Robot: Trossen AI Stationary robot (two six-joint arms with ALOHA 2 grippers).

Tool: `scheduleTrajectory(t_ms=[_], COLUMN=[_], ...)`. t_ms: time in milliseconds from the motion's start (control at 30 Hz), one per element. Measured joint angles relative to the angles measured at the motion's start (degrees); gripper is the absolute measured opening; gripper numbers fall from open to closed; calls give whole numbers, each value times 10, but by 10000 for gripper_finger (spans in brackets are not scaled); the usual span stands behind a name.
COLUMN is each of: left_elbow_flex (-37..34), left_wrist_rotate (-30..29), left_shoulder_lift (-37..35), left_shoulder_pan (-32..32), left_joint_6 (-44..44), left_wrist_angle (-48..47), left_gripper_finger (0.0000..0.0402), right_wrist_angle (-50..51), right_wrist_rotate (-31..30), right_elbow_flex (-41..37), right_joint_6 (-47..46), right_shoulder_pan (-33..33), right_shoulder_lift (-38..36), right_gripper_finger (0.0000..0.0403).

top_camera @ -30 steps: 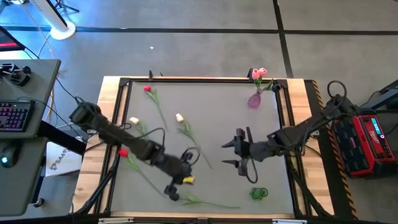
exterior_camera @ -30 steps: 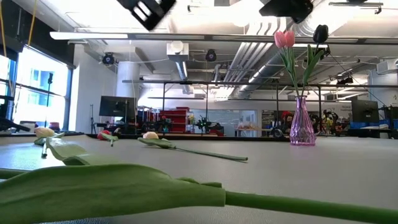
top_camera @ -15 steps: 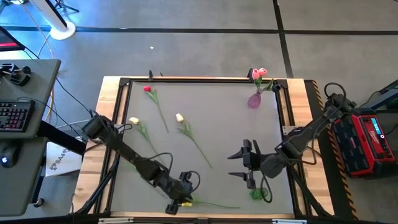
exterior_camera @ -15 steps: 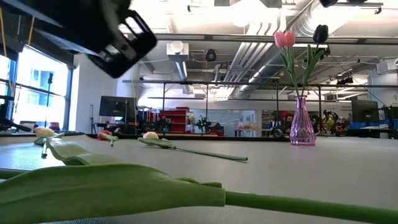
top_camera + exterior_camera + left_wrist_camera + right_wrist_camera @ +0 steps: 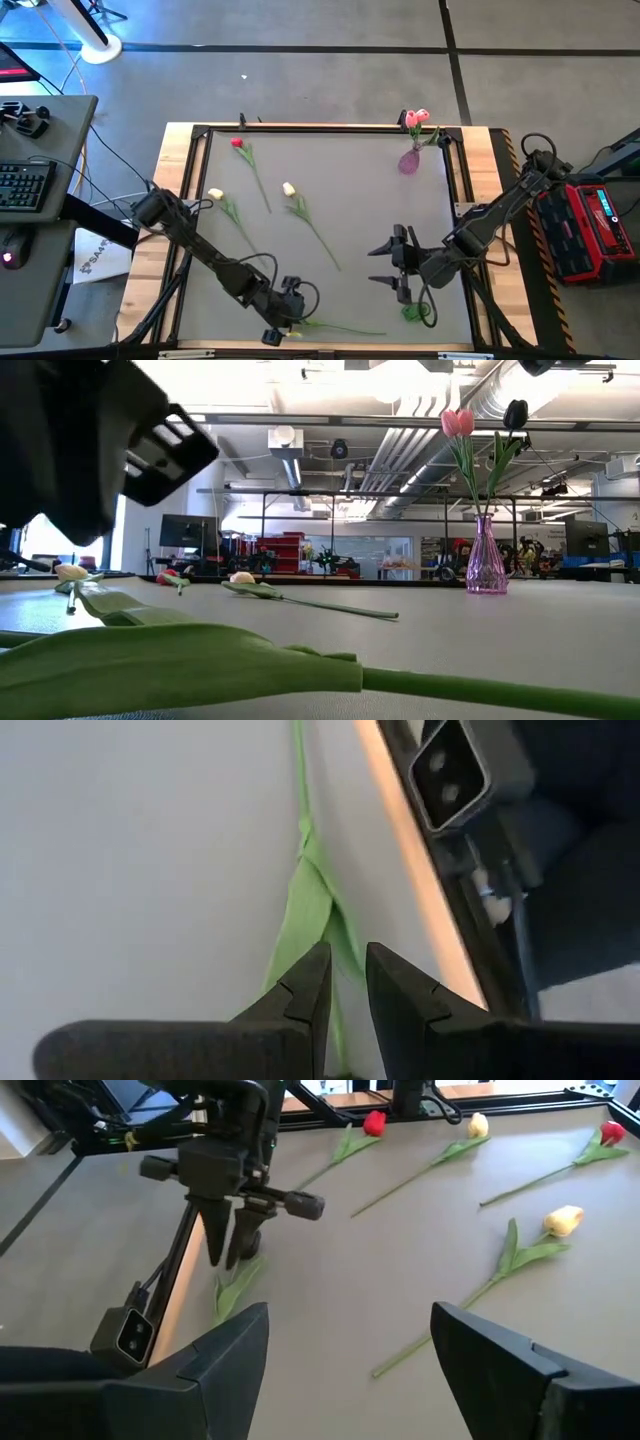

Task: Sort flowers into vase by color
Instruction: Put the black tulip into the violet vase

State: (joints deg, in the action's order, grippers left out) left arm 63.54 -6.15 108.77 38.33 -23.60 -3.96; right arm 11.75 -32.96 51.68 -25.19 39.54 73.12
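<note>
A: Since a second ago your left gripper [image 5: 281,322] has sunk closer to the table and edged toward the lower edge of the high view, and now hangs over the leaf of the yellow tulip [image 5: 330,326] lying there. Its fingers [image 5: 312,982] stand narrowly parted above the green leaf; you cannot tell whether they pinch anything.

B: And the right gripper [image 5: 388,265]?

A: It slid a little toward the bottom of the high view, no lower, jaws spread wide and empty, beside a green coil [image 5: 415,312] on the mat.

B: The rest?

A: Unmoved. A red tulip [image 5: 238,143] lies upper left, two cream tulips [image 5: 288,189] mid-left. The purple vase [image 5: 409,161], upper right, holds pink and dark heads. In the low view the left arm's dark bulk blocks your upper-left corner; a leaf fills the foreground.
</note>
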Motion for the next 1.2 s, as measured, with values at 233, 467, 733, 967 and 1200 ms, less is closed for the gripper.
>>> scheduleTrajectory(t_ms=[233, 467, 733, 967, 1200], left_elbow_flex=[-1, 0, 6, 79, 184], left_wrist_rotate=[9, 14, 1, -62, -155], left_shoulder_lift=[33, 51, 44, 34, 34], left_shoulder_pan=[1, 0, -3, -6, -21], left_joint_6=[-3, -4, 23, 109, 267], left_wrist_angle=[-4, 3, -21, -165, -335], left_gripper_finger=[53, 53, 10, 5, 1], right_wrist_angle=[4, 5, 5, 2, -2], right_wrist_rotate=[-3, -11, -11, -4, 7], right_elbow_flex=[0, 0, 0, 0, 0], right_joint_6=[1, 1, -3, -5, -4], right_shoulder_pan=[-9, -9, -9, -9, -9], right_shoulder_lift=[0, 0, 0, 0, 0], right_gripper_finger=[268, 268, 268, 268, 268])
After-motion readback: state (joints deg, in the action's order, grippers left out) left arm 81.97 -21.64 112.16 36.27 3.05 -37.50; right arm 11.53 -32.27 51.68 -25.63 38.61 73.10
